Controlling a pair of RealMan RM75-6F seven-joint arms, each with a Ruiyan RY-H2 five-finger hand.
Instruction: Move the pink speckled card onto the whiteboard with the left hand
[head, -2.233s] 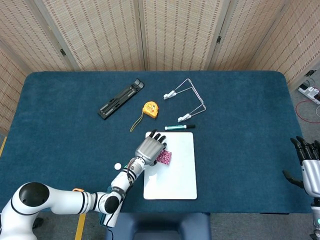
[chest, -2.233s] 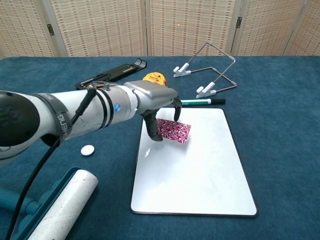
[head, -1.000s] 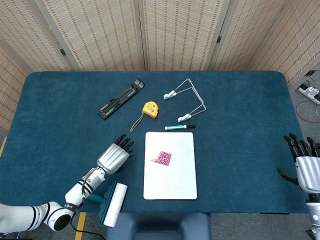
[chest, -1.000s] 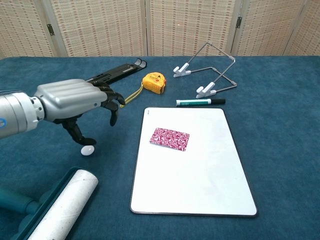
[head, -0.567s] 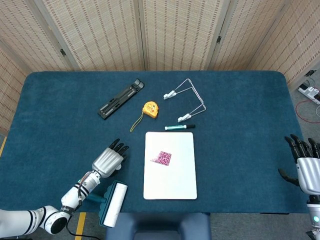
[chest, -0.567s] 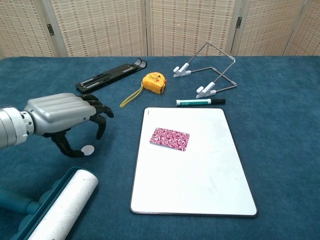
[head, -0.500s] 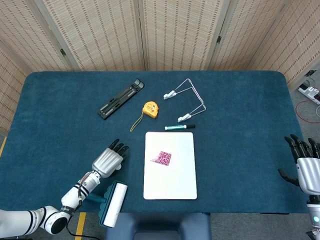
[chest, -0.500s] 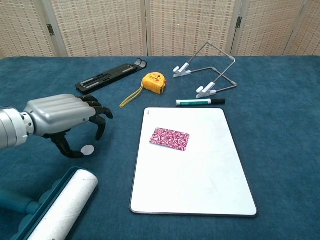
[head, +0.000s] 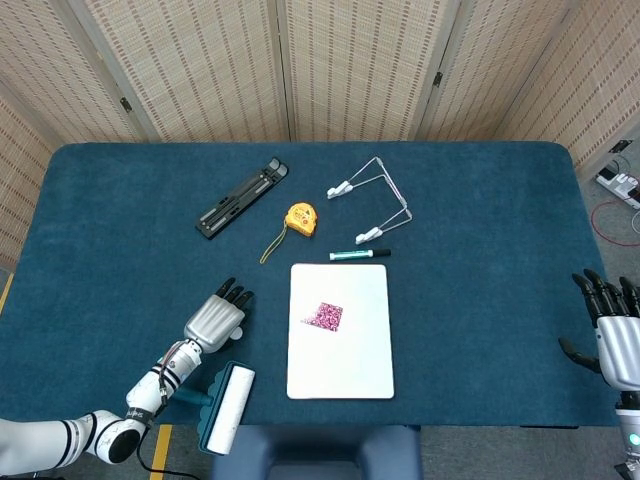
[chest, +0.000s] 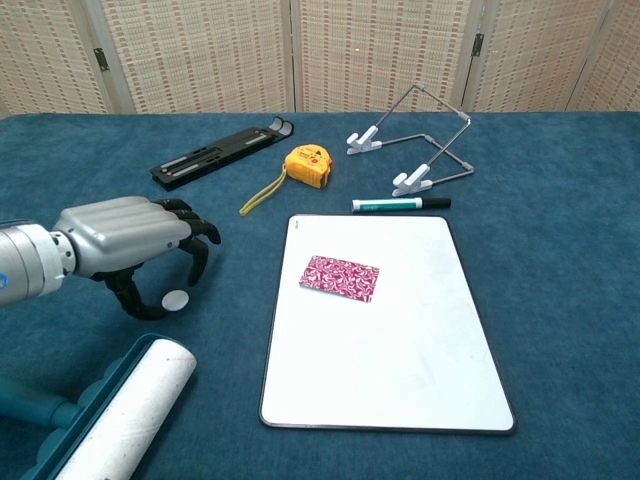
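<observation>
The pink speckled card (head: 326, 316) (chest: 340, 277) lies flat on the upper left part of the whiteboard (head: 350, 370) (chest: 400, 360), with nothing touching it. My left hand (head: 215, 320) (chest: 130, 245) hovers over the blue table to the left of the board, well apart from the card, fingers apart and holding nothing. My right hand (head: 612, 330) sits at the far right table edge in the head view, fingers spread and empty.
A small white disc (chest: 176, 299) lies under my left hand. A lint roller (head: 226, 408) (chest: 120, 425) lies at the front left. Behind the board are a marker (head: 358, 255), yellow tape measure (head: 300, 218), black folding stand (head: 240, 198) and wire stand (head: 375, 200).
My left hand let go of the card on the whiteboard and drew back left and toward the front edge; over the last half second it barely sank lower. The card stays put.
</observation>
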